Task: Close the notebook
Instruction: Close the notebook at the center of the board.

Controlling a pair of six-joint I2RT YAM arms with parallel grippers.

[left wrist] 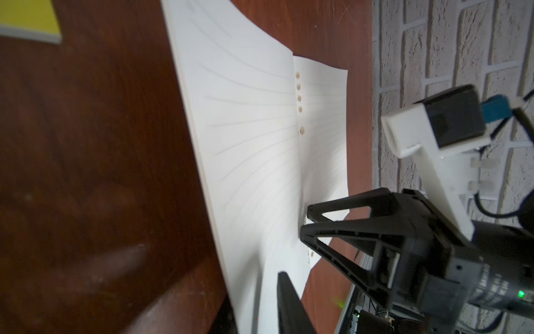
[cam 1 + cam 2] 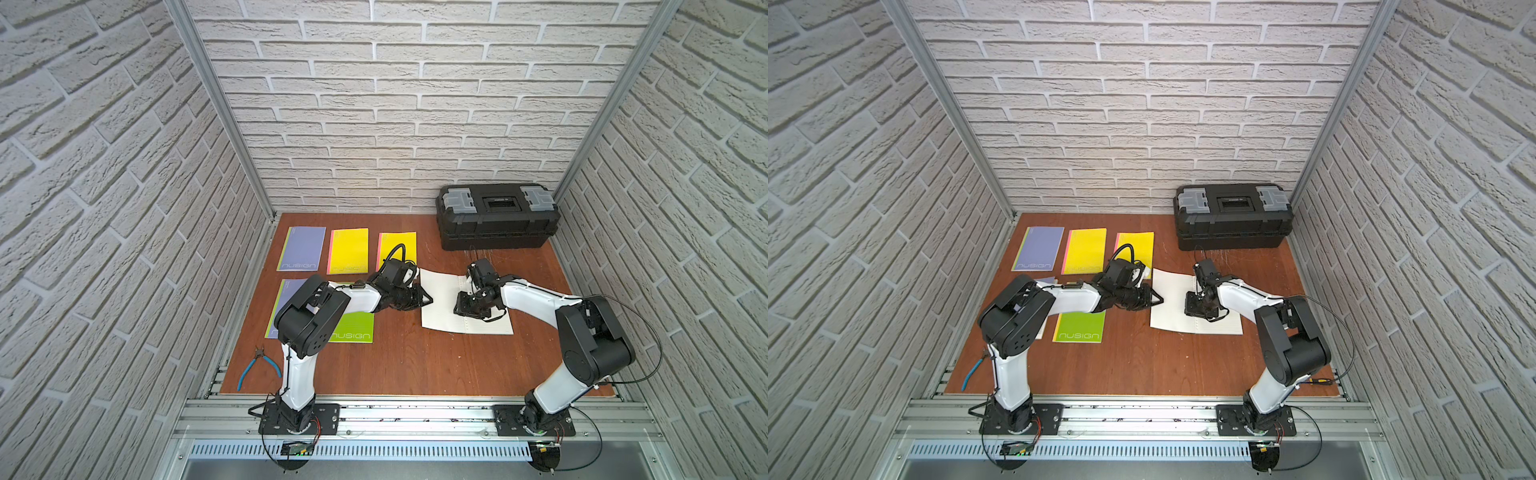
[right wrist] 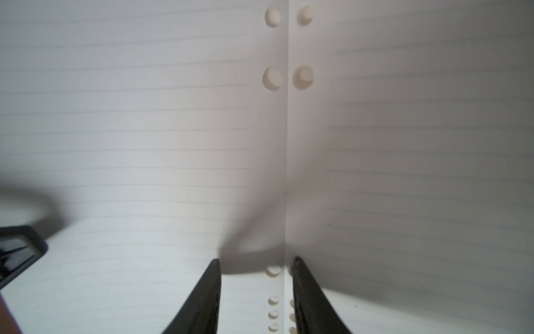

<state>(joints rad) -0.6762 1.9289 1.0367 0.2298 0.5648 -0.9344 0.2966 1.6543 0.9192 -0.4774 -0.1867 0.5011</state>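
"nusign" on green notebook (image 2: 352,327), purple notebook (image 2: 301,248)

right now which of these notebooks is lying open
The white-paged notebook in front of the black toolbox: its lined pages lie spread flat. The purple notebooks, yellow notebooks and green notebook show only closed covers.

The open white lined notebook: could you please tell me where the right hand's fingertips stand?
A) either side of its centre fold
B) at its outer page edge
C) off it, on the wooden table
A: the right wrist view shows the right hand straddling the centre fold of the open white lined notebook.
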